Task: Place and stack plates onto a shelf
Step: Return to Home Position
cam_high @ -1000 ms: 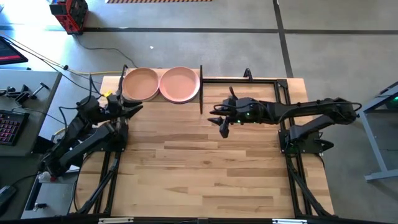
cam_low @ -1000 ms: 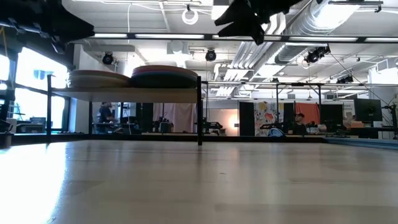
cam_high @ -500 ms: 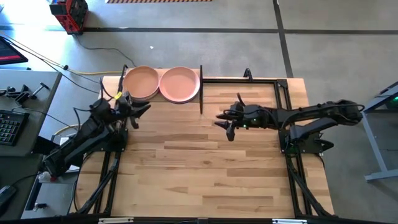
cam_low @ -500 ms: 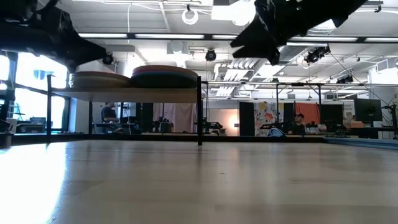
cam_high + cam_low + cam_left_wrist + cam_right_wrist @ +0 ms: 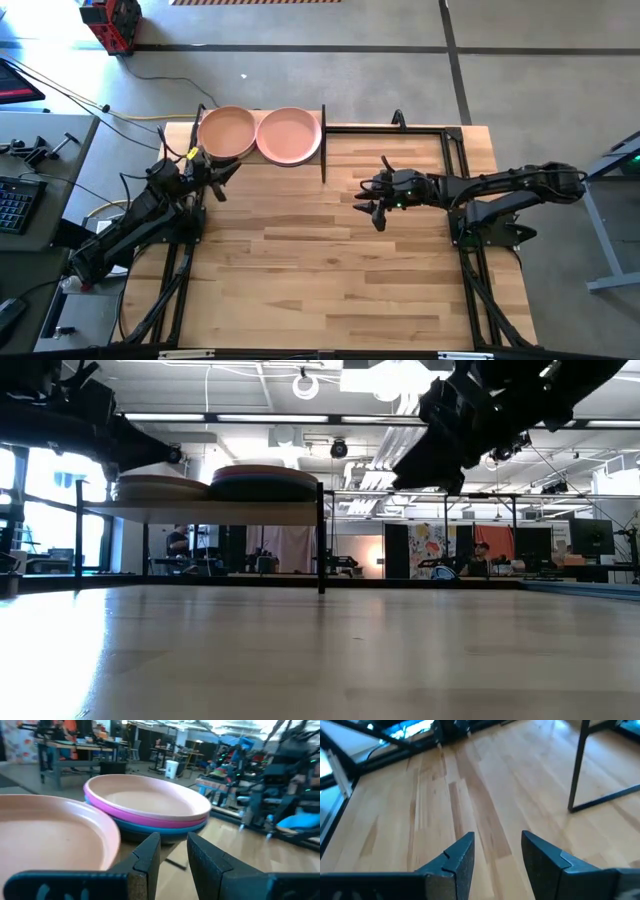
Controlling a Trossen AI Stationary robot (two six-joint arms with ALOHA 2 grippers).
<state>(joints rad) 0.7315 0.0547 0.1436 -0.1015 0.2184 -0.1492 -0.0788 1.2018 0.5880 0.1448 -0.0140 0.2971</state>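
Two stacks of plates rest on the shelf (image 5: pixel 220 511) at the table's far left. The left stack (image 5: pixel 227 133) has a peach plate on top. The right stack (image 5: pixel 290 135) has a pink plate on top, with magenta, blue and dark plates (image 5: pixel 160 822) showing under it. My left gripper (image 5: pixel 222 172) stands open just in front of the left stack, about level with the plates, with nothing between its fingers (image 5: pixel 150 857). My right gripper (image 5: pixel 368 205) hangs open above the bare tabletop, to the right of the shelf, and holds nothing.
The shelf's black post (image 5: pixel 323 145) stands between my right gripper and the plates. A black frame rail (image 5: pixel 400 128) runs along the table's far edge. The wooden tabletop (image 5: pixel 330 270) stretches toward the near edge. Room clutter and a person (image 5: pixel 483 557) show far behind the table.
Both grippers have sunk. My right gripper has come down and drawn back toward the table's right edge, away from the shelf's post. My left gripper has dropped to about plate height in front of the left stack. The plates have kept still.
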